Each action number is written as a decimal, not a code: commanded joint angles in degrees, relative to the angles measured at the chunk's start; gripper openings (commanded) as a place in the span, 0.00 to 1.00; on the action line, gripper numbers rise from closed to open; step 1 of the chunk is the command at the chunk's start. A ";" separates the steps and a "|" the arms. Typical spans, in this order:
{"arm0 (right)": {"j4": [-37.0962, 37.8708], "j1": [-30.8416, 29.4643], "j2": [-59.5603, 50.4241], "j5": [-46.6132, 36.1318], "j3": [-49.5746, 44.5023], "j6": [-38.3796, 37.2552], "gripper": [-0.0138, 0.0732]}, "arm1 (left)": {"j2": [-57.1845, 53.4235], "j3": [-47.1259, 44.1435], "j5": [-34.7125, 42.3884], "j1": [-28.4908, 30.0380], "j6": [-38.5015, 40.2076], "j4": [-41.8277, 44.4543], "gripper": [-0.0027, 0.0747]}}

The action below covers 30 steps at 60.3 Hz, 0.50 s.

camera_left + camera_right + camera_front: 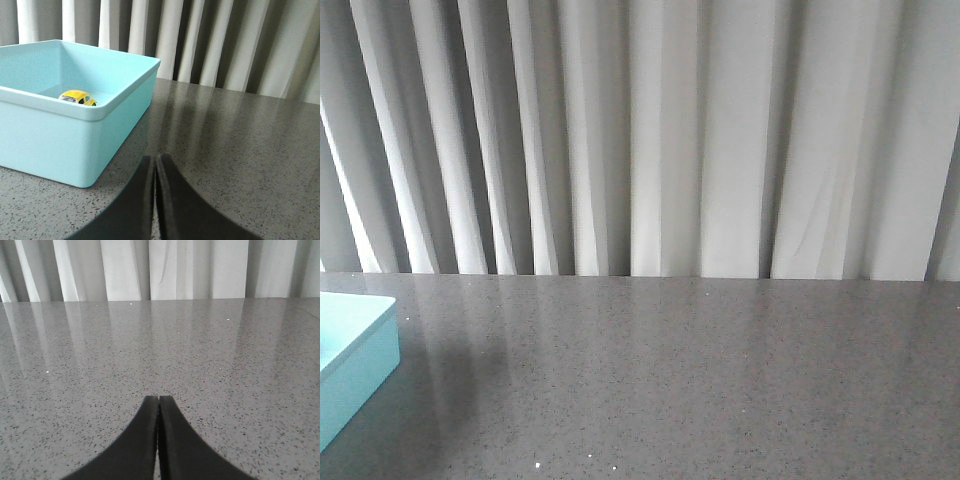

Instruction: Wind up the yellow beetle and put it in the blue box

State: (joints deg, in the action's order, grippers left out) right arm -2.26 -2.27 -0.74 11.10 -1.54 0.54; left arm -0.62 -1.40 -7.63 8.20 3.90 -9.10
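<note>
The yellow beetle [78, 97] is already sitting inside the blue box [60, 145], down near one inner wall, so the storing part is looking done. The left gripper [155, 165] is hanging just outside the box with its fingers pressed together on nothing, and the right gripper [158, 405] is doing the same over the bare table [160, 350], well away from the box. Best move now is probably just staying clear of the box rim. The front view is only catching a corner of the box; only the left wrist view is showing the car, and whether it's wound up can't be told from here.
</note>
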 commanded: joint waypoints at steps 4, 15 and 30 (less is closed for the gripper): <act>-1.83 -0.29 -0.45 -4.11 -0.23 0.05 0.15 | -0.80 0.85 3.87 -0.29 0.48 -0.19 0.03; -1.82 -0.29 -0.45 -4.06 -0.23 0.05 0.15 | -0.80 0.85 3.87 -0.29 0.48 -0.19 0.03; -1.82 -0.29 -0.45 -4.06 -0.23 0.05 0.15 | -0.80 0.85 3.87 -0.29 0.48 -0.19 0.03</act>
State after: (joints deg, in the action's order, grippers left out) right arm -3.89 -2.27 -0.74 11.16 -1.54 0.54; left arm -0.62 -1.40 -7.67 8.20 3.90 -9.10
